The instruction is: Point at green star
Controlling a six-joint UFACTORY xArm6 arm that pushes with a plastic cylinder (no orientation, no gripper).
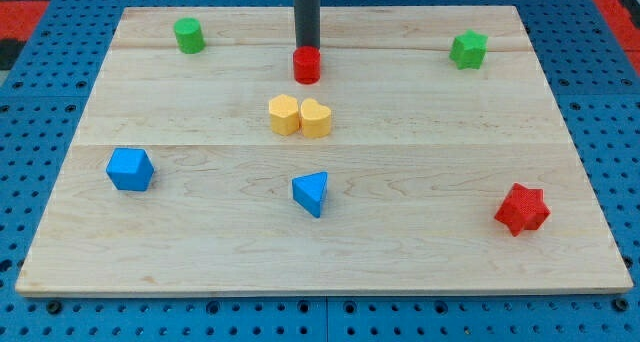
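Note:
The green star (468, 49) lies near the view's top right of the wooden board (400, 252). My rod comes down from the view's top centre; my tip (306, 48) sits right behind a small red cylinder (307, 66), which hides its very end. The tip is well to the view's left of the green star, more than a third of the board away.
A green cylinder (188, 35) stands at the top left. Two yellow blocks (300, 116) touch each other just below the red cylinder. A blue block (130, 169) lies at the left, a blue triangle (311, 192) at the centre bottom, a red star (522, 209) at the bottom right.

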